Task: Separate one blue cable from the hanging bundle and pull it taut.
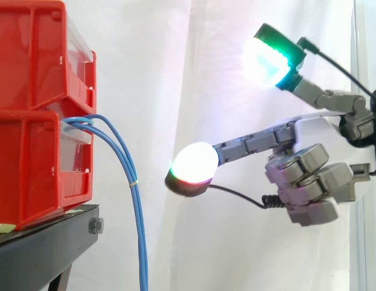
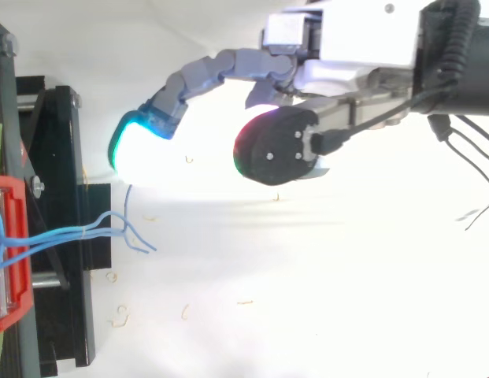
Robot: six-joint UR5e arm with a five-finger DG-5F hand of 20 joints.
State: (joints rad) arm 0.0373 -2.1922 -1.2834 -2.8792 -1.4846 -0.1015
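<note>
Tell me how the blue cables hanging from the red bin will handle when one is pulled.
Probably floppy: the blue cables droop straight down from the red bin. Likely light, being thin. The yellow band may drag its neighbours along.

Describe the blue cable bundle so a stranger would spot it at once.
Start at the stacked red bins on the black stand, at the side view's left. From the top front of the lower bin the blue cable bundle arcs out and hangs down past the stand's edge. Nothing else there is thin and blue; a small pale band circles it partway down.
</note>
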